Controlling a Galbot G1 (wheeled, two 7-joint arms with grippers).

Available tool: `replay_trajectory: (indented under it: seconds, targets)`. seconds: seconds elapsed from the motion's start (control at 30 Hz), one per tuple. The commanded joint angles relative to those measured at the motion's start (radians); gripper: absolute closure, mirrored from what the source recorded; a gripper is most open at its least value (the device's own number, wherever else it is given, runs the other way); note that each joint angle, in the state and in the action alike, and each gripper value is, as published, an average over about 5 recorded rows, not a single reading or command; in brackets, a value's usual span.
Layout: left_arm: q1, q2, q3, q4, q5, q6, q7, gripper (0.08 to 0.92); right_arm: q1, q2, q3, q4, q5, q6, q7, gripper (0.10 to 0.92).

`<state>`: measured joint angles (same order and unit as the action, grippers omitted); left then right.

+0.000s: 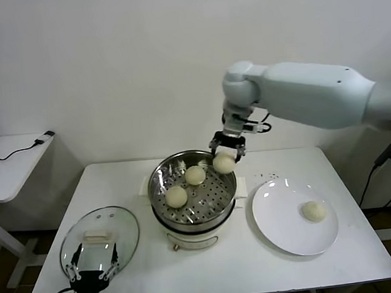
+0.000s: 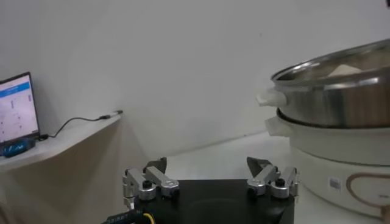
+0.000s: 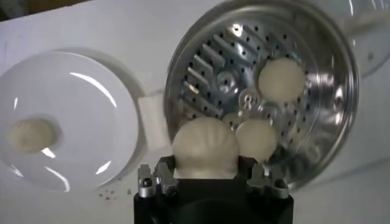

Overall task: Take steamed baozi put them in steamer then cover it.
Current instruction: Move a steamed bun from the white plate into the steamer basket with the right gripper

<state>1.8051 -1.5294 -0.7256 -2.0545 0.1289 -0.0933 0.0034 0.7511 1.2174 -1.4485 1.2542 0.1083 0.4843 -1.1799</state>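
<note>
Baozi fill the steamer [image 1: 193, 193] at table centre in the head view — two buns [image 1: 185, 185] lie on its perforated floor, while the right gripper [image 1: 226, 159] hangs over the pot's rim at about two o'clock, fingers pinched on a third bun [image 1: 224, 162]. A fourth bun [image 1: 313, 210] waits on the white plate [image 1: 281, 224] at the steamer's three o'clock. The glass cover [image 1: 100, 237] lies flat on the table at about eight o'clock from the pot, with the left gripper [image 1: 92, 271] at its near edge, fingers spread and holding nothing.

Left wrist view: the spread fingers [image 2: 149, 181] stand above the table, the steamer [image 2: 341, 134] rising close beside them.

Right wrist view — the held bun [image 3: 205, 148] sits between the fingers [image 3: 157, 181] above the perforated floor [image 3: 228, 67], two buns [image 3: 281, 79] below it; the plate [image 3: 79, 103] with its lone bun [image 3: 30, 134] lies just beside the pot.
</note>
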Motion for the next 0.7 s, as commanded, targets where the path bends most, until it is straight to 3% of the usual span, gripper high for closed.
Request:
replay_trajectory:
  seconds: [0.03, 0.7]
  targets:
    - [0.009, 0.005, -0.002, 0.008, -0.007, -0.004, 0.001, 0.177, -0.1, 0.169, -0.003, 0.008, -0.035, 0.059, -0.012, 0.355]
    - [0.019, 0.009, -0.01, 0.016, -0.021, -0.004, 0.0, 0.177, -0.189, 0.174, -0.022, 0.021, -0.111, 0.11, -0.002, 0.352]
